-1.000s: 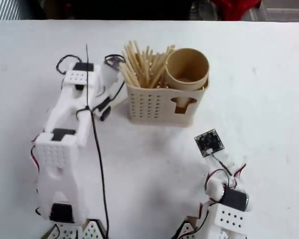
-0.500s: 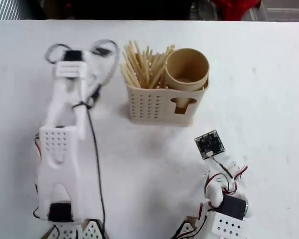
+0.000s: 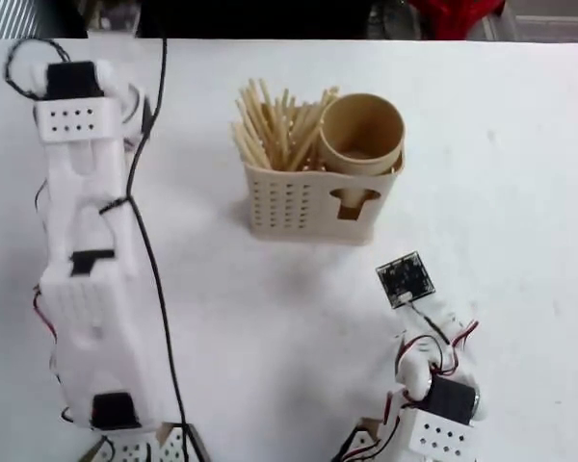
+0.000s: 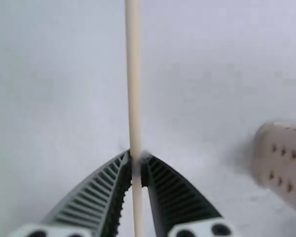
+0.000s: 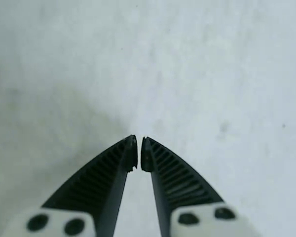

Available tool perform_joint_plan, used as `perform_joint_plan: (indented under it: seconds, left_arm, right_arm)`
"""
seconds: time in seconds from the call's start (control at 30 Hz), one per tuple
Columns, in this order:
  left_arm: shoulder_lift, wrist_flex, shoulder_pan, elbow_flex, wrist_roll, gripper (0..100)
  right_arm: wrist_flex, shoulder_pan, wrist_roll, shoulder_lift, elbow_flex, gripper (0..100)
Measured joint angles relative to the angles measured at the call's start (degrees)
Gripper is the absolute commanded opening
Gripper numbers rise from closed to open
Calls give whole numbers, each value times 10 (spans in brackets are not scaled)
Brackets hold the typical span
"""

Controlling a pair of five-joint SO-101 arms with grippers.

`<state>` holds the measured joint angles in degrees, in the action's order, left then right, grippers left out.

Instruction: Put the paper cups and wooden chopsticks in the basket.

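Left arm (image 3: 77, 192) swings away from basket (image 3: 313, 207) to far-left table corner since earlier frames. Left gripper (image 4: 136, 163) pinches one wooden chopstick (image 4: 133, 74), long axis running straight out past fingertips. Basket well apart, toward that arm's right, already holding paper cup (image 3: 361, 135) and chopstick bundle (image 3: 275, 125). Likely next: swing back, tip stick upright over basket. Right gripper (image 5: 138, 150) pressed together, empty, over table (image 5: 212, 59)

The basket (image 3: 313, 207) is sitting mid-bench (image 3: 520, 144), holding the wooden chopsticks (image 3: 275, 125) in its left part and the paper cup (image 3: 361, 133) in its right. The left tool (image 4: 135, 158) is hanging well left of the basket, pinching one chopstick (image 4: 133, 74). The right tool (image 5: 138, 145) is hanging over the bench's front right.
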<state>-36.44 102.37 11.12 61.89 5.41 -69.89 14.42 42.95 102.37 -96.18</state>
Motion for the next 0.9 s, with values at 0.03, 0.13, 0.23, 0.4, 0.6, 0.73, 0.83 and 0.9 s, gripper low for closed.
perform_joint_plan:
  seconds: [0.03,0.13,0.23,0.4,0.6,0.73,0.83,0.9]
  left_arm:
    - [39,0,-11,-1,-10,24]
    - [166,0,-58,-40,-30,24]
    - [304,1,-133,-112,-45,24]
    - [506,-61,-290,-251,-42,24]
    - [596,-283,-349,-435,-11,24]
    - [596,-465,-352,-545,-7,24]
    - [596,-576,-351,-620,-7,27]
    - [596,-625,-351,-665,-7,27]
  right_arm:
    - [0,0,0,0,0,28]
    - [0,0,0,0,0,28]
    - [0,0,0,0,0,28]
    - [0,0,0,0,-2,27]
    - [0,0,0,0,-2,27]
    - [0,0,0,0,-2,28]
    - [0,0,0,0,-2,28]
    - [0,0,0,0,-2,28]
